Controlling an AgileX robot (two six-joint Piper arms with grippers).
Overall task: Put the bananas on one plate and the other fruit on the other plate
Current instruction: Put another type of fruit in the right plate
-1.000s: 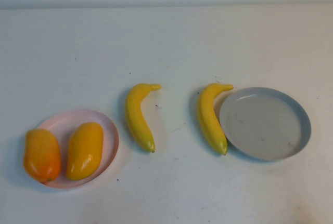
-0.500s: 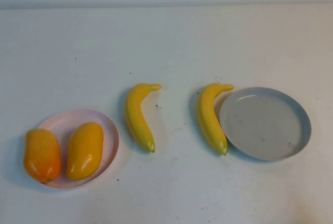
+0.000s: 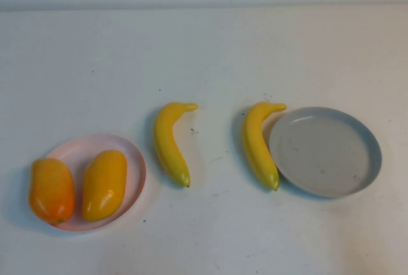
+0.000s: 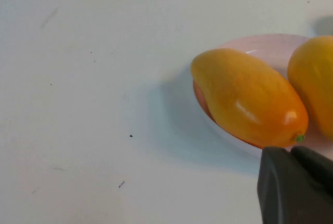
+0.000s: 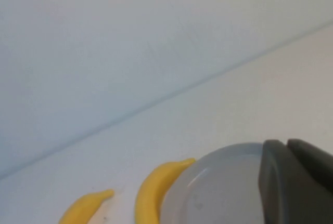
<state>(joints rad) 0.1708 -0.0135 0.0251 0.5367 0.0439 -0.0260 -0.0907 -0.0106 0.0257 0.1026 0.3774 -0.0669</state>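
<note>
One banana beside grey-blue plate (image 3: 368, 141) (touching)

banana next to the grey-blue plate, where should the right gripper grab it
Grip the banana across its thick middle, coming straight down from above. It lies flat on the table, tapering at both ends, its lower end against the grey-blue plate rim, so set the fingers across its width above that contact. The right gripper and left gripper show only in their wrist views.

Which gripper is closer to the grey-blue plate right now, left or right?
Right. The right gripper hangs well above the table, off to the near side of the grey-blue plate. The left gripper is over by the pink plate, beside the orange mango, at the table's other end.
</note>
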